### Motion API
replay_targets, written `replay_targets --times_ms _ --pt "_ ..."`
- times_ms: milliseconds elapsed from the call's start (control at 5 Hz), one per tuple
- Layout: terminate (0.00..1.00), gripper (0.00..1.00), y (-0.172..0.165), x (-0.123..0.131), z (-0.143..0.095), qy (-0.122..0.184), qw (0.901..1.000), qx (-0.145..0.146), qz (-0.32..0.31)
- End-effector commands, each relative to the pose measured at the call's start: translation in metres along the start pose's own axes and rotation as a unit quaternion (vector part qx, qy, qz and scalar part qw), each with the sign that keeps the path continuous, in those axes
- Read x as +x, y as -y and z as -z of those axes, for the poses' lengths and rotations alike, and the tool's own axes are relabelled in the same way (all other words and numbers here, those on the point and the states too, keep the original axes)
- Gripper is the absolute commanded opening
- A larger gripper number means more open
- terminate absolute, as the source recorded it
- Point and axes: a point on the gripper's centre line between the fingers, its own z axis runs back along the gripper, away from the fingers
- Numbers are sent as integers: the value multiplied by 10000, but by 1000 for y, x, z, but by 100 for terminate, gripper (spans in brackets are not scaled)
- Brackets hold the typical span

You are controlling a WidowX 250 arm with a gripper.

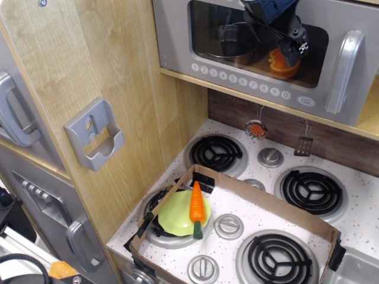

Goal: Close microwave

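Grey microwave [260,56] door looks almost flush with the wood frame; closing step is near its end. Arm sits against the window above the button row [240,81], fingers [294,44] pressing the glass; they are released. Microwave sits above the stove [260,195]; its long axis runs left-right, door facing out over the burners, handle [341,71] upright at the right end. Next move, as a judgement: short push inward to seat the door, then back off.

The speckled white stovetop [361,222] fills the lower right of the frame. On it sits a shallow cardboard tray [266,199], at lower centre, its wall running between the black burners [215,152].
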Motion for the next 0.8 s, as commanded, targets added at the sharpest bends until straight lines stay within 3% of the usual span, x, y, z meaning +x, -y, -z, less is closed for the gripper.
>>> replay_targets --times_ms 0,400,600 --pt "0 100 0 24 -18 298 9993 168 160" --pt "0 100 0 24 -18 298 9993 168 160" --pt "100 100 0 24 -18 298 9993 168 160"
